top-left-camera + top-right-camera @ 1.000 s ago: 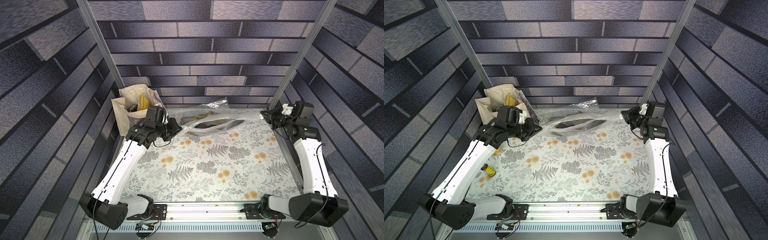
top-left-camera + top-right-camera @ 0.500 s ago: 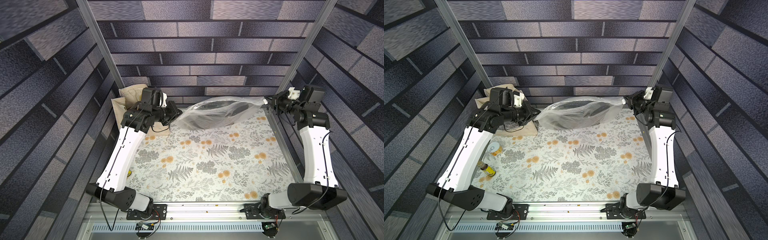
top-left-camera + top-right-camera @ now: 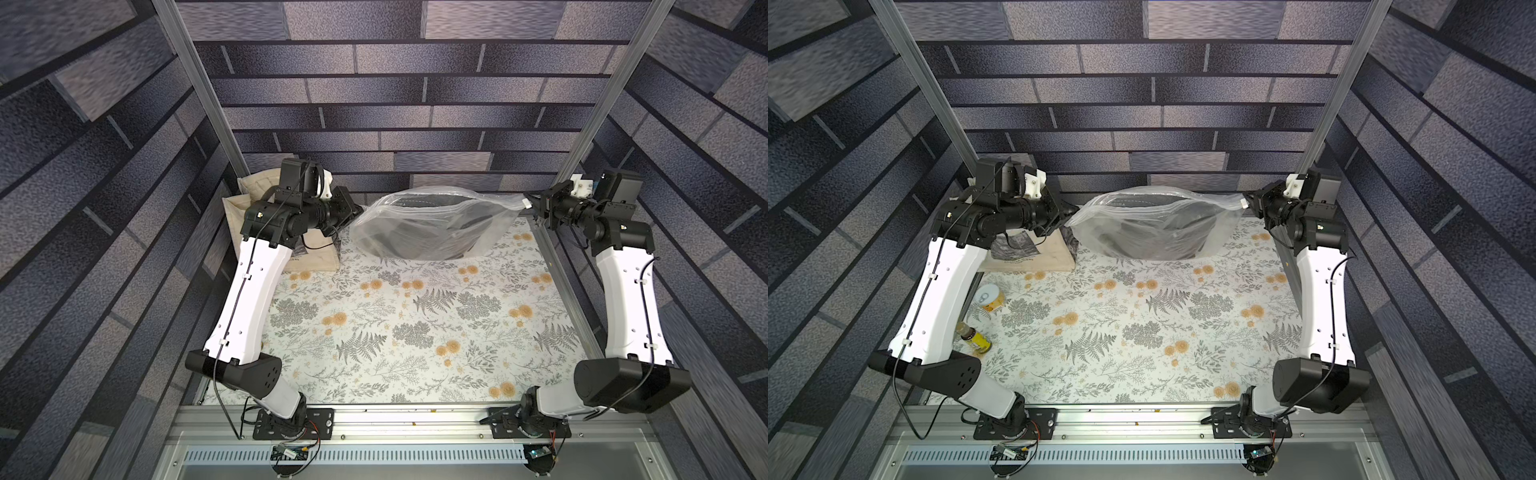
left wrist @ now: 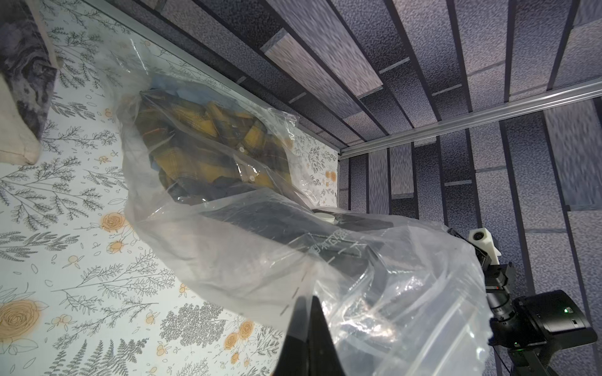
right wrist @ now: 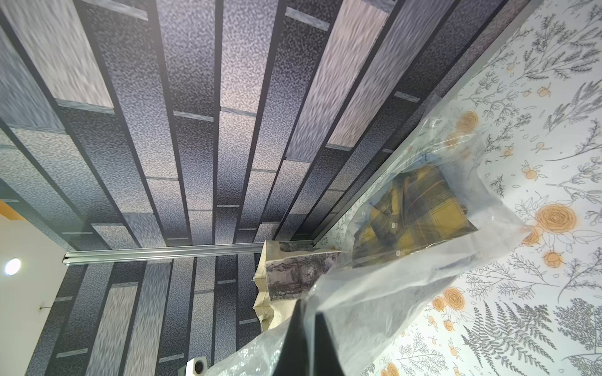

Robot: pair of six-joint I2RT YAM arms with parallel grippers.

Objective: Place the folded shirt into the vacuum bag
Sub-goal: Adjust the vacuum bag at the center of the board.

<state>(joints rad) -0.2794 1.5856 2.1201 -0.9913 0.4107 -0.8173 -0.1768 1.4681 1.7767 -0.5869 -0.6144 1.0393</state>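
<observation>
Left gripper (image 3: 355, 212) is pinching one top corner of the large clear, crinkly plastic vacuum bag (image 3: 419, 216), its dark jaws pressed together on the film in the left wrist view (image 4: 306, 298). Right gripper (image 3: 535, 205) is clamping the opposite corner, jaws likewise closed on the plastic (image 5: 307, 313). Between them the bag is hanging stretched across the far end of the floral-patterned tabletop (image 3: 415, 332), in both top views (image 3: 1142, 216), its belly sagging low; whether it is touching the surface is unclear. Inside, the folded yellow-and-dark plaid shirt (image 4: 202, 136) is lying bunched at the bottom, buttons showing in the right wrist view (image 5: 420, 211). A small round white valve cap (image 4: 324, 217) is sitting on the bag's wall. Beside the left arm, a cream canvas tote bag (image 3: 249, 199) is standing in the far corner.
</observation>
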